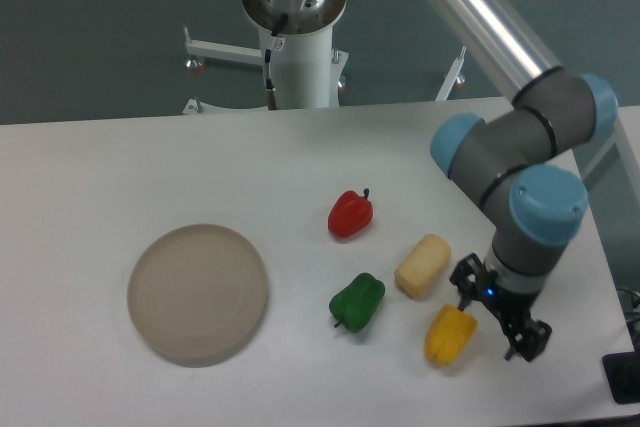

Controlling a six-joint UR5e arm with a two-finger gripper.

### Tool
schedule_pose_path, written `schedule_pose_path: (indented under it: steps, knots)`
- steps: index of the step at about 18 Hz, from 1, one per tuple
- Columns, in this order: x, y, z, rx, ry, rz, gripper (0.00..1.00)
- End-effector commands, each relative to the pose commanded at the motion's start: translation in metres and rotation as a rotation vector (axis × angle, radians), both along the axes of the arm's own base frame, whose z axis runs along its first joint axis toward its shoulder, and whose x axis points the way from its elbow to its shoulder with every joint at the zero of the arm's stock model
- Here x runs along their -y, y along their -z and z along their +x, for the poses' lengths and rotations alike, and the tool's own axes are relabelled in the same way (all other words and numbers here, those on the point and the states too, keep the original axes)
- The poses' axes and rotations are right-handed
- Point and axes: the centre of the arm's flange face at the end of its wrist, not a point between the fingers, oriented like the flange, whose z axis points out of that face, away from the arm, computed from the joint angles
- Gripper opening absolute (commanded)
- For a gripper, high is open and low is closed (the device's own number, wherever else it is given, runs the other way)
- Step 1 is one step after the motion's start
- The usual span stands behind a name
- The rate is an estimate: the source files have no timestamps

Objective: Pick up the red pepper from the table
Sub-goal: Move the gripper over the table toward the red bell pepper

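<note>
Surface: I see a wide white surface (150, 162) filling most of the frame, with a dark wall behind it along the top.
Red pepper: the red pepper (350, 214) lies on the surface just right of the frame's centre, its short dark stem pointing up and to the right. Nothing touches it.
Green pepper: a green pepper (358, 302) lies below the red one, toward the lower middle of the frame, apart from it.
Yellow pepper: a yellow pepper (449, 334) lies at the lower right, below a pale block.
Pale block: a cream-coloured block (423, 266) sits tilted between the red pepper and the yellow pepper, near both but touching neither as far as I can see.
Plate: a round beige plate (197, 293) sits at the lower left, well apart from the peppers.
Arm: my grey arm with blue joint caps (520, 162) comes in from the top of the frame and bends down along the right side.
Tool: the black tool (500, 319) hangs at the lower right, just beside the yellow pepper's right edge and well apart from the red pepper. It holds nothing. Its fingers are small and dark here, and they stand wide apart.
</note>
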Motion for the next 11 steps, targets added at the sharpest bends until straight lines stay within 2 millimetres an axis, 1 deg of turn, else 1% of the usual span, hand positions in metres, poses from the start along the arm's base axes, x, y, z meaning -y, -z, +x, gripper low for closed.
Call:
schedule_pose_path:
  steps: [1,2,3,5,6,10,11]
  knots:
    - [0.009,-0.001,0.007,0.006,-0.002,-0.014,1.0]
    - [0.015,-0.005,0.015,0.007,-0.001,-0.022,1.0]
    - [0.021,-0.005,0.024,0.018,0.001,-0.032,1.0]
    - [0.039,-0.006,0.044,0.037,-0.001,-0.053,1.0]
    - [0.05,0.001,0.06,0.054,0.002,-0.073,1.0]
    - [0.067,0.009,0.108,0.05,0.003,-0.141,1.0]
    - [0.068,0.011,0.121,0.042,0.006,-0.162,1.0]
